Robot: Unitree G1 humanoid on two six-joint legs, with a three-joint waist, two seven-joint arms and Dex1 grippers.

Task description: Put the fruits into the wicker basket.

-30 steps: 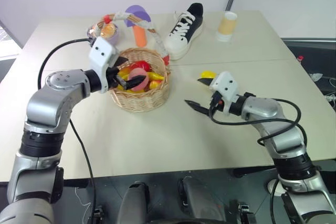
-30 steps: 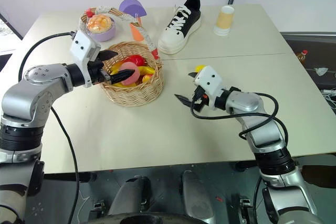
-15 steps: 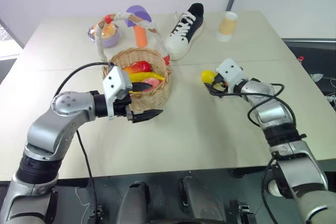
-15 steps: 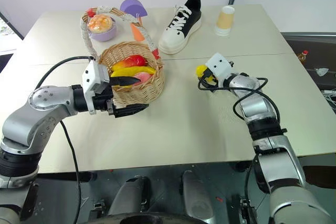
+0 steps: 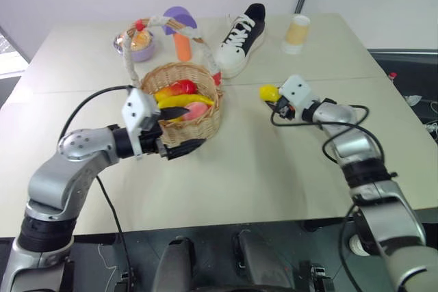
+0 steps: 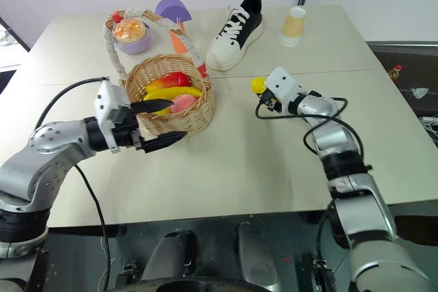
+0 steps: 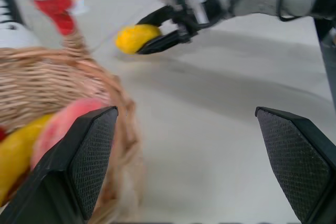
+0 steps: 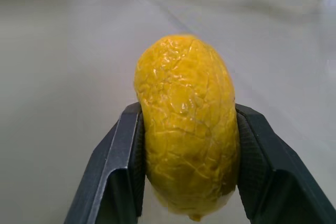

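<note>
Yellow lemon [image 8: 185, 129], lying free a second earlier, was now clamped in the right end effector [image 6: 263, 98], at three o'clock from the wicker basket [image 6: 179, 117]. The left end effector [image 6: 154, 124] was still at the basket, open. Carrying remained.

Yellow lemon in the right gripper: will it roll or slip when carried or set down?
The small yellow dimpled toy lemon looks rounded and oval, so it would probably roll if released on the flat beige table. Its wrinkled skin sits between the right gripper's ribbed black pads, so slipping seems unlikely. It keeps its shape there, so it is probably stiff.
</note>
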